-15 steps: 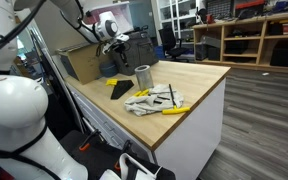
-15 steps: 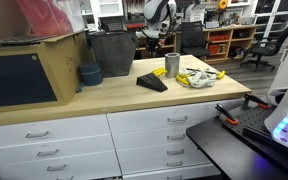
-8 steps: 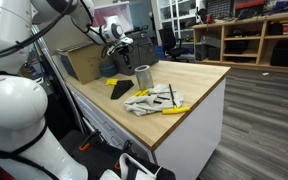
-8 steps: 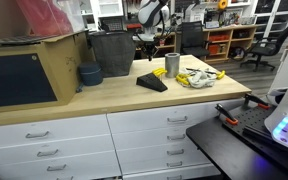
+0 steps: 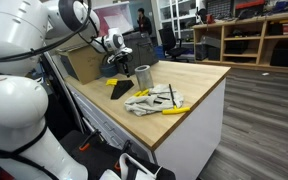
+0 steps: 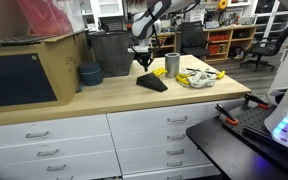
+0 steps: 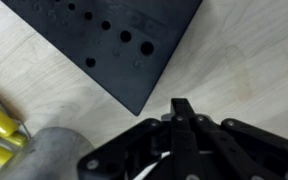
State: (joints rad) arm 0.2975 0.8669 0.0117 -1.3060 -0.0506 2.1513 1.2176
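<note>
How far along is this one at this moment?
Done: a few yellow-handled tools seem to be in the black block already. Other yellow-handled tools lie loose on the pale cloth beside the metal cup. In hand: the gripper hovers just above the black perforated block, jaws shut and empty. Left: probably the tools still on the cloth.

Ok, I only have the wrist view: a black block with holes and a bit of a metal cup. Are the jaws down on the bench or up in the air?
Observer: Up in the air. In both exterior views they hang a little above the black block, touching nothing that I can see.
Operator: Is that block flat?
Observer: No, from the side it is a wedge with a sloping top face.
Operator: Anything close by that I can't see?
Observer: Yes, in an exterior view a dark bin stands just beyond the block, close to the arm.
</note>
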